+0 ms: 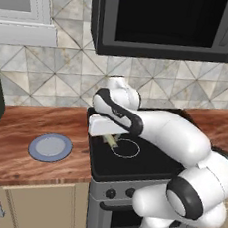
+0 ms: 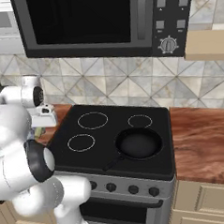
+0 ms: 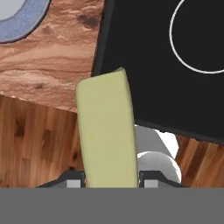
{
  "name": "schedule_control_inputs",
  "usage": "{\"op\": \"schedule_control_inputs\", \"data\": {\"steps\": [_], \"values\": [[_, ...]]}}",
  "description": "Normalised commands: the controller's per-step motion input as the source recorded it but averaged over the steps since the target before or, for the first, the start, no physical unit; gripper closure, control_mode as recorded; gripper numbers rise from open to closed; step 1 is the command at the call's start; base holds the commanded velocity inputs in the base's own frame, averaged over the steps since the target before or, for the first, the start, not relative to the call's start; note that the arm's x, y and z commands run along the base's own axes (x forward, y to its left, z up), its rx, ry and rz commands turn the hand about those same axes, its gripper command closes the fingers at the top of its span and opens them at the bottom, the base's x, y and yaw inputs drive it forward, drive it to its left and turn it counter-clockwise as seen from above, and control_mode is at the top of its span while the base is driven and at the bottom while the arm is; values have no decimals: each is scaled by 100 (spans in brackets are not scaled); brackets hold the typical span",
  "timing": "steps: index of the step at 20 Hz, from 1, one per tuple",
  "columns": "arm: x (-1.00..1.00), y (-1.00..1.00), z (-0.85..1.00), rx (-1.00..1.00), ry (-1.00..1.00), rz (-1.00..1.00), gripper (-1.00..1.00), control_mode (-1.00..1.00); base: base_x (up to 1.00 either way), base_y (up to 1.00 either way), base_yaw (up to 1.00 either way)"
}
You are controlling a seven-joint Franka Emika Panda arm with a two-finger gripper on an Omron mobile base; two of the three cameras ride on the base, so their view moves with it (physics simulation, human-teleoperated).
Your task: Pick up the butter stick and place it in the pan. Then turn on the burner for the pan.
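Observation:
My gripper (image 3: 111,180) is shut on the butter stick (image 3: 107,131), a pale-yellow bar that juts out from between the fingers. In the left base view the gripper (image 1: 108,137) hangs over the left edge of the black cooktop (image 1: 130,163), with the butter stick (image 1: 112,141) poking out below the hand. From the right, the gripper (image 2: 39,131) is at the stove's left side. The black pan (image 2: 138,144) sits on the front right of the cooktop, handle toward the front left. Its burner is hidden under it.
A grey-blue plate (image 1: 50,147) lies on the wooden counter (image 1: 11,154) left of the stove. Pale rings mark the other burners (image 2: 81,142). Knobs (image 2: 133,189) line the stove front. A microwave (image 2: 94,21) hangs above.

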Motion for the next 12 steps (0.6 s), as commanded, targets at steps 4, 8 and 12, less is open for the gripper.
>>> {"op": "schedule_control_inputs", "data": {"steps": [4, 8, 12], "values": [[-14, -93, 25, 4, 0, -4, 100, -100, 0, 0, 0], [-9, -96, 13, 5, 0, -3, 100, -100, 0, 0, 0], [0, -93, 5, 4, 0, -3, 100, -100, 0, 0, 0]]}}
